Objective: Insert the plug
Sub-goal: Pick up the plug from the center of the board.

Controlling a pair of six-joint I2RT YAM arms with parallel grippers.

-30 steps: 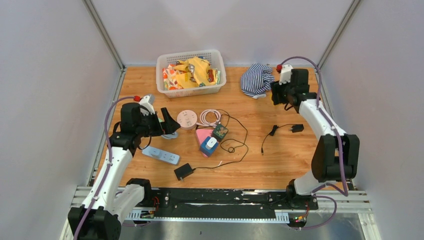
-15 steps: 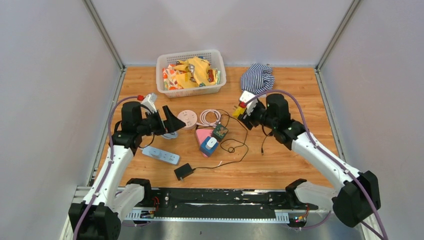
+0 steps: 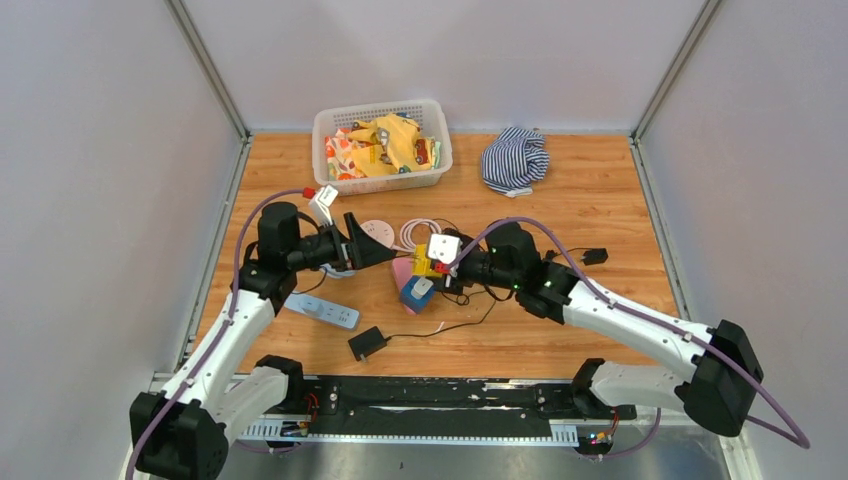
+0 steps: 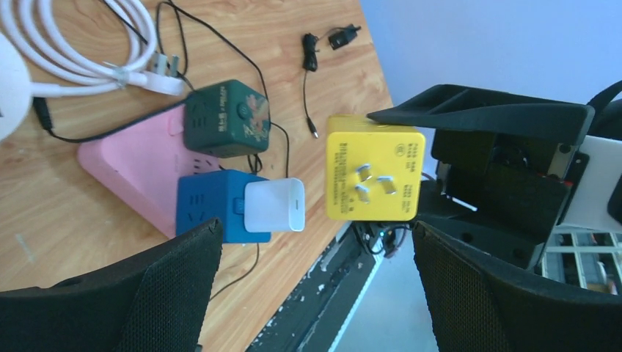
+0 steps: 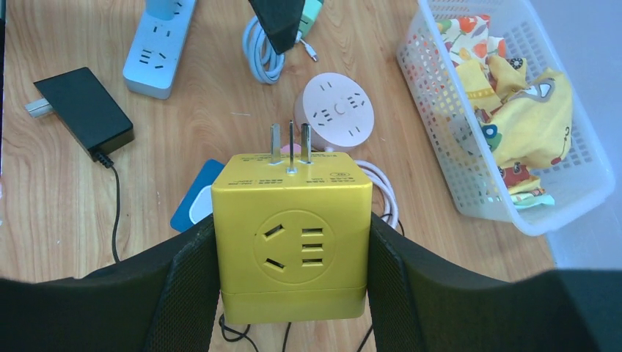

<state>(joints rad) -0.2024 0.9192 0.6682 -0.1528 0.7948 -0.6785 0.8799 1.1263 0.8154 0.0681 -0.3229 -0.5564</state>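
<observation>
A yellow cube plug [image 5: 293, 242] with three metal prongs pointing up in the right wrist view sits squeezed between the black pads of my right gripper [image 5: 293, 282]. From above, the cube [image 3: 427, 263] hangs over the blue cube socket [image 3: 410, 292] in the middle of the table. The left wrist view shows the yellow cube's pronged face [image 4: 374, 167] to the right of that blue cube [image 4: 209, 205], which has a white charger [image 4: 275, 205] in it. My left gripper [image 3: 375, 240] is open and holds nothing, hovering by the round pink socket [image 5: 337, 110].
A green cube [image 4: 226, 117] rests on a pink triangular piece [image 4: 132, 169], with a coiled white cable [image 4: 73, 51] beside it. A light blue power strip [image 3: 322, 311] and black adapter [image 3: 367, 343] lie front left. A basket [image 3: 380, 182] and striped cloth [image 3: 515, 158] are at the back.
My right arm has swung from the back right corner to the middle of the table, bringing the yellow cube over the blue one. My left gripper has shifted a little to the right.
</observation>
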